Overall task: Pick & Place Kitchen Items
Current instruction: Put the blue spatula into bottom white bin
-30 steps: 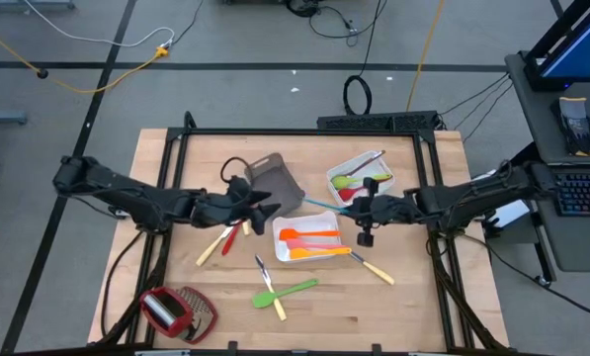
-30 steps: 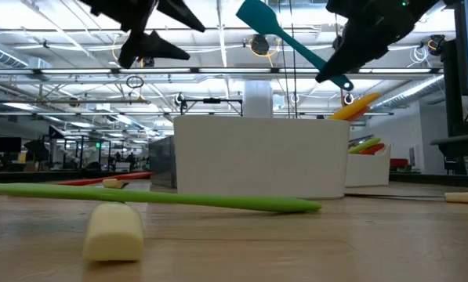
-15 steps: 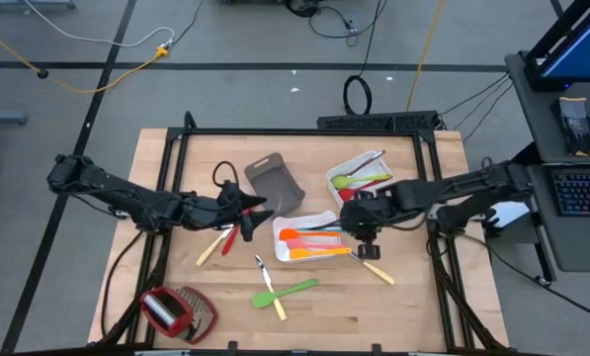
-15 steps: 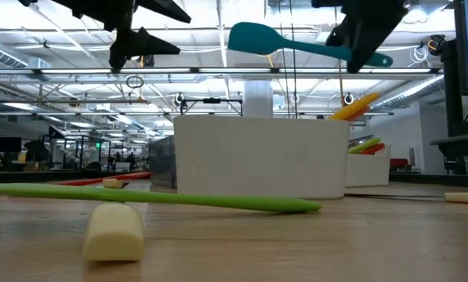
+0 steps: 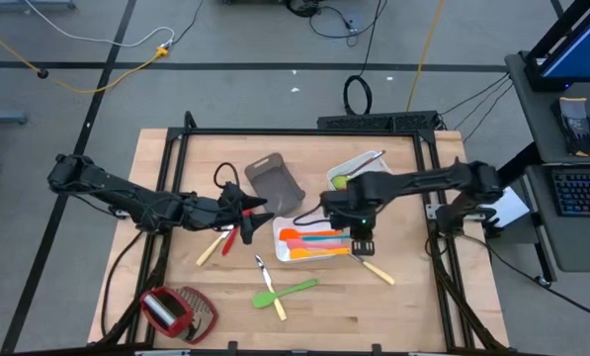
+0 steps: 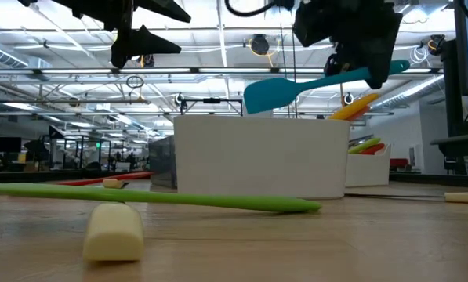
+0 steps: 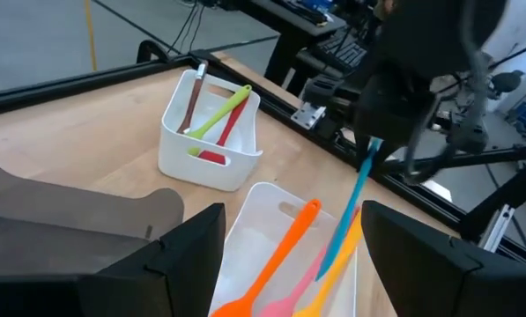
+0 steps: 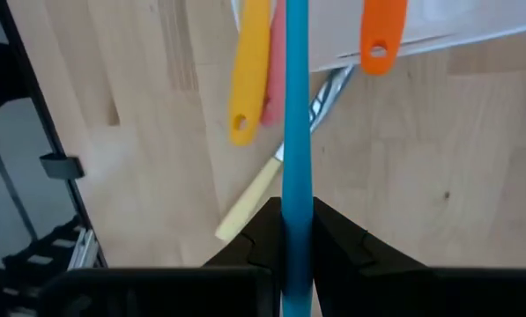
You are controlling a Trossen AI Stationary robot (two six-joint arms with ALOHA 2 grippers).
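Note:
My right gripper (image 5: 359,234) hangs over the right end of the white tray (image 5: 287,253), shut on a teal spatula (image 6: 296,86). Orange, pink and yellow utensils (image 7: 280,251) lie in that tray, their handle ends sticking out over its rim. My left gripper (image 5: 262,210) stands open above the table, left of the tray, with nothing between its fingers. A white bin (image 5: 359,176) at the far right holds green and red utensils. On the table lie a green spatula (image 5: 293,290), two pale-handled knives (image 5: 377,269) (image 5: 265,272), and red and pale utensils (image 5: 225,239). My right gripper pinches the teal spatula's handle (image 8: 296,189) between its two fingers, near the handle's free end (image 6: 394,69). The fingers come from above, pointing steeply down, and lie across the handle. The spatula hangs almost level above the tray, clear of it, with its blade (image 6: 266,94) slightly lower, toward the table's left.
A grey-brown tray (image 5: 275,181) lies beyond my left gripper. A red-and-silver thing (image 5: 174,310) sits at the near left corner. Bare wood shows along the near edge and the near right. A black frame (image 5: 304,132) borders the table.
My right gripper has gone toward the table's near edge, from beside the white bin to over the white tray, and has tipped from nearly level to pointing steeply down. The teal spatula went with it: its blade, high before, has swung down until the spatula is almost level.

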